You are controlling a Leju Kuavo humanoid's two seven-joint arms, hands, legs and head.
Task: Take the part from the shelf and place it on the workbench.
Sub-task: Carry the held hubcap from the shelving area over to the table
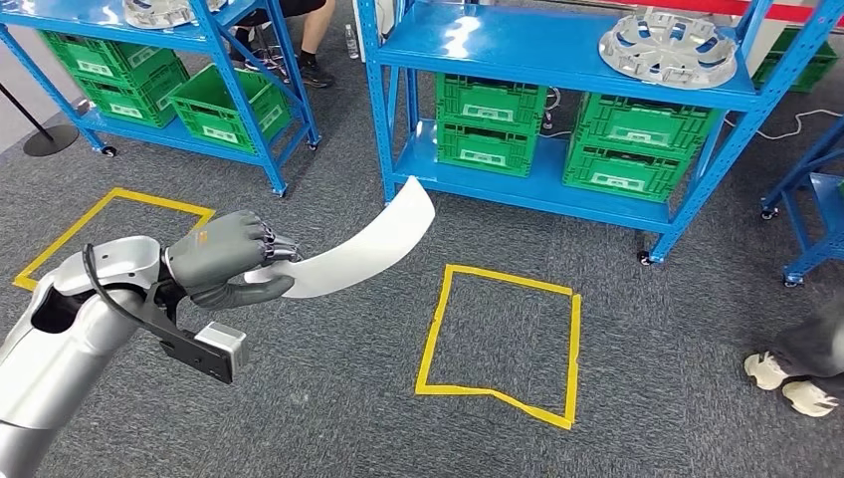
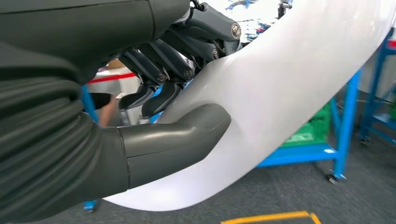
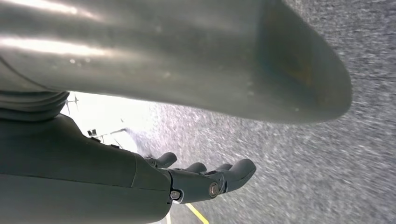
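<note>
Here we see:
Left hand (image 1: 227, 261): we grip the white curved part (image 1: 368, 249), near the blue shelf (image 1: 557, 60).
Right hand (image 3: 205, 179): it is open and empty.

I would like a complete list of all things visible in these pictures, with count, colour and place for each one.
curved part: one, white, held in the left hand above the floor
shelves: two main ones, blue, at the far side
crates: several, green, on the lower shelf levels
wheel covers: two, silver, on the top shelf levels
tape squares: two, yellow, on the grey carpet
stand base: one, black, far left
person's shoes: two, white, at the right edge
left hand: grey, grips one end of the curved part
right hand: dark grey, hangs above the carpet, holds nothing
</note>
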